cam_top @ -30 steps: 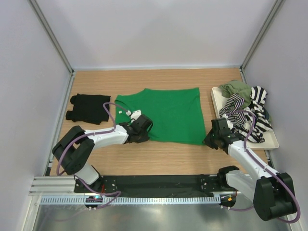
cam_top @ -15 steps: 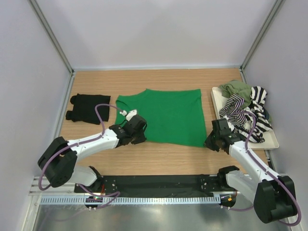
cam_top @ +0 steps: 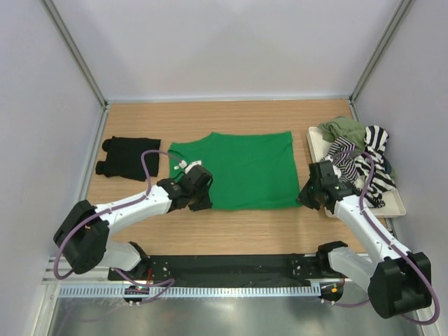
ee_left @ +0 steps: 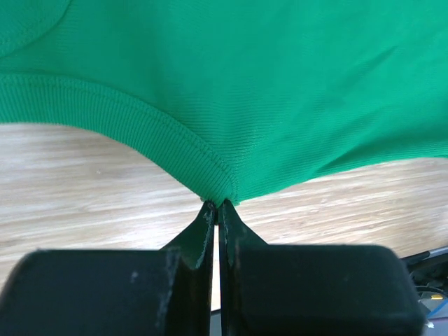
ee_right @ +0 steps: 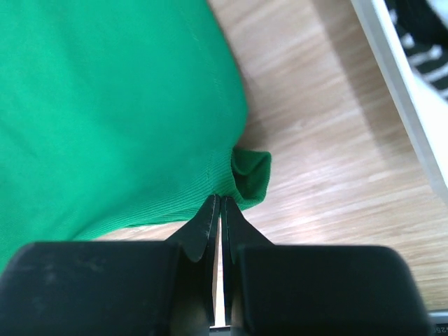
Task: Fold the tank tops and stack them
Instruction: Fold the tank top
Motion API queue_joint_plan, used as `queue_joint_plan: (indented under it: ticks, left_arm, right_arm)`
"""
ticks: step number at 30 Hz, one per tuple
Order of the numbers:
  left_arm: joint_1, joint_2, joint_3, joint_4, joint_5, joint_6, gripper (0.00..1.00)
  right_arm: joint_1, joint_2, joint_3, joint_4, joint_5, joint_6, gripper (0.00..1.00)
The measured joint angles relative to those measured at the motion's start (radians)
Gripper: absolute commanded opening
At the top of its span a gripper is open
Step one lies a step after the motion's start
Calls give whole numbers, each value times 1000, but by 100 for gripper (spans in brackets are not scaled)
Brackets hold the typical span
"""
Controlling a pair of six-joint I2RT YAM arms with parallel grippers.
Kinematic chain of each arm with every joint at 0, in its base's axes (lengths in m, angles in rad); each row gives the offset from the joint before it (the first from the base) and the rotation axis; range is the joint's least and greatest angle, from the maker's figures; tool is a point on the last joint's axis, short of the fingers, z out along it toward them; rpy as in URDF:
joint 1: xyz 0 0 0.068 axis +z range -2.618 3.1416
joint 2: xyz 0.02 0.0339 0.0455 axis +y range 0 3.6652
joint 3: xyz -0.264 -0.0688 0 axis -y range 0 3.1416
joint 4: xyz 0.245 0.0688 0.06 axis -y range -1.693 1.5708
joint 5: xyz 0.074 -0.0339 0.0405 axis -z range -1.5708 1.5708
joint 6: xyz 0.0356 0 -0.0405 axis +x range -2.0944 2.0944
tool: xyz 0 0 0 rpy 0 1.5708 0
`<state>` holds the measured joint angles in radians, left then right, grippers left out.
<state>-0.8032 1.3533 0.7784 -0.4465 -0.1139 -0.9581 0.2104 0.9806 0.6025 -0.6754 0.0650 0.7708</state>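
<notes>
left claw: my jaws are pressed tight together on the near left corner of the green top. I pinch its ribbed hem right where the curved edge comes down to a point, and the cloth rises from the wood into my tips.
right claw: my jaws here are closed just as tightly, nipping the near right corner of the same top. A small flap of hem curls over just beside my tips.
green top: it lies spread out in the middle of the worktop, between my two arms. Both near corners are in my claws, and the far part lies flat on the wood.
black top: it is folded small and lies on the left of the worktop, left of the green top and apart from it.
tray: it is white and sits along the right side of the worktop, near my right claw.
striped top: it is black and white and lies heaped loosely in the tray.
olive top: it is bunched at the far end of the tray, touching the striped top.
worktop: it is pale wood with plain walls around it.
</notes>
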Motion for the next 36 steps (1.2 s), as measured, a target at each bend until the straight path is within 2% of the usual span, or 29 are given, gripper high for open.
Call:
queue_joint_plan:
  ticks: [11, 22, 36]
  left_arm:
    - [116, 96, 153, -31, 59, 82, 0]
    - [225, 288, 344, -61, 119, 162, 0]
    - [304, 440, 507, -106, 166, 213, 0]
  right_arm:
    - [0, 163, 166, 36, -7, -62, 6]
    - [-4, 441, 355, 92, 26, -103, 4]
    - [-68, 581, 467, 151, 27, -119, 4]
